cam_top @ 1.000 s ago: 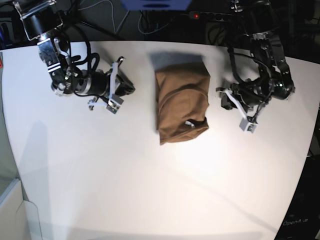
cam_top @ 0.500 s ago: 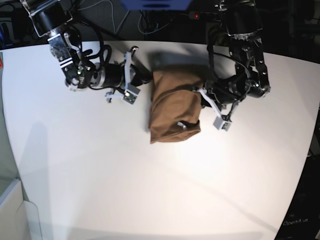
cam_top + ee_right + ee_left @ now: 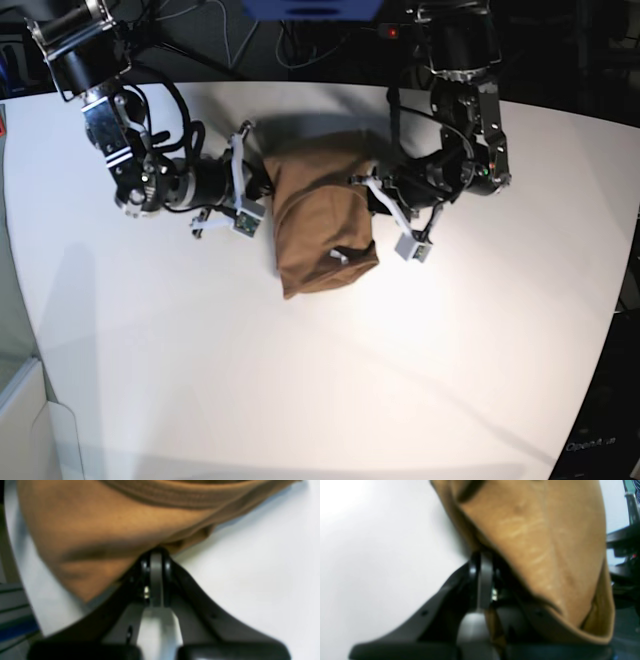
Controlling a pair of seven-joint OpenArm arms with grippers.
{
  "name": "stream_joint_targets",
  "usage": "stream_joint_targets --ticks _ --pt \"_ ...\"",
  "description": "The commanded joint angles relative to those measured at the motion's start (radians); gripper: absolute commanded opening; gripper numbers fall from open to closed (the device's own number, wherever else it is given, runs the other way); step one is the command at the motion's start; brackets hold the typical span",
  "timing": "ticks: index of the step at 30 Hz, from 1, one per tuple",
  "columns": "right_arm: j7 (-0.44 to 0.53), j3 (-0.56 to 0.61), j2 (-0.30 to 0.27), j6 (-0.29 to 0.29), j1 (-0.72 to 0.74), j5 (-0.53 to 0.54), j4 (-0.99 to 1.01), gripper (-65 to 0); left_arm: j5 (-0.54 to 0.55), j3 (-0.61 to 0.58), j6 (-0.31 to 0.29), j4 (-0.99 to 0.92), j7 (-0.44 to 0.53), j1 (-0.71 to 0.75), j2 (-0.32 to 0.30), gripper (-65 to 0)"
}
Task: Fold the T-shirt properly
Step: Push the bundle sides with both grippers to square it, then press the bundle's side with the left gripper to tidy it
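The tan T-shirt (image 3: 320,215) lies folded into a compact, rumpled rectangle on the white table (image 3: 300,380), with a small white tag (image 3: 333,257) showing near its front edge. My left gripper (image 3: 368,197) is shut, its tip pressed into the shirt's right side. In the left wrist view the T-shirt (image 3: 545,530) bulges over the shut left gripper (image 3: 482,555). My right gripper (image 3: 266,186) is shut too and butts against the shirt's left side. The right wrist view shows the T-shirt (image 3: 100,525) resting against the tip of the right gripper (image 3: 156,552).
Dark cables and a power strip (image 3: 420,32) run behind the table's far edge. The table's curved left edge (image 3: 20,300) drops off to a lower white surface. Both arms lie low over the table at the back.
The left arm swung in from the right and pushed the shirt leftwards. The right gripper came in to the shirt's left side. Both stayed shut.
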State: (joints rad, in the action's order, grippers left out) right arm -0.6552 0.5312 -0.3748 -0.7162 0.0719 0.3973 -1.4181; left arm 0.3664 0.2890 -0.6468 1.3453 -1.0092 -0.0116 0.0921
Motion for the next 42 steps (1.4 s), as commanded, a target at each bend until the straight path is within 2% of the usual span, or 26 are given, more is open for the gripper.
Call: stream_joint_targets --ticks 1,11,14,18,22,25,30,33,36,40,42 --pt "-0.048 -0.006 -0.014 0.018 0.022 -0.048 0.000 -64.9 -0.004 0.000 0.000 0.007 -0.006 -0.011 0.002 -63.3" --pt "-0.054 -0.007 -0.016 0.018 0.042 -0.048 0.000 -64.9 0.001 0.002 0.000 0.020 -0.017 -0.066 -0.009 -63.3" --pt "-0.054 -0.009 -0.045 0.018 0.049 -0.048 0.000 -64.9 0.004 0.005 0.000 0.061 -0.020 -0.066 -0.032 -63.3" --pt "-0.051 -0.016 -0.080 0.018 0.052 -0.048 0.000 -64.9 0.004 0.023 0.000 0.135 -0.072 -0.063 -0.041 -63.3" --pt "-0.047 -0.081 -0.089 0.018 0.015 -0.048 -0.003 -64.9 0.003 0.103 -0.008 0.225 -0.133 -0.060 -0.045 -63.3" --pt "-0.045 -0.142 -0.092 0.018 -0.027 -0.048 -0.013 -64.9 0.004 0.138 -0.011 0.283 -0.191 -0.060 -0.071 -63.3" --pt "0.015 -0.237 -0.146 0.018 -0.156 -0.048 -0.060 -64.9 0.006 0.131 -0.012 0.389 -0.282 -0.060 -0.097 -63.3" --pt "0.025 -0.308 -0.149 0.018 -0.217 -0.048 -0.071 -64.9 0.049 0.131 -0.034 0.431 -0.313 -0.060 -0.096 -63.3" --pt "0.027 -0.345 -0.151 0.018 -0.268 -0.048 -0.083 -64.9 0.115 0.088 -0.005 0.445 -0.339 -0.090 -0.097 -63.3" --pt "0.027 -0.397 -0.149 0.018 -0.346 -0.048 -0.146 -64.9 0.125 0.017 0.074 0.385 -0.305 -0.123 -0.096 -63.3" --pt "0.027 -0.411 -0.149 0.018 -0.372 -0.048 -0.180 -64.9 0.119 -0.023 0.104 0.360 -0.284 -0.135 -0.076 -63.3"
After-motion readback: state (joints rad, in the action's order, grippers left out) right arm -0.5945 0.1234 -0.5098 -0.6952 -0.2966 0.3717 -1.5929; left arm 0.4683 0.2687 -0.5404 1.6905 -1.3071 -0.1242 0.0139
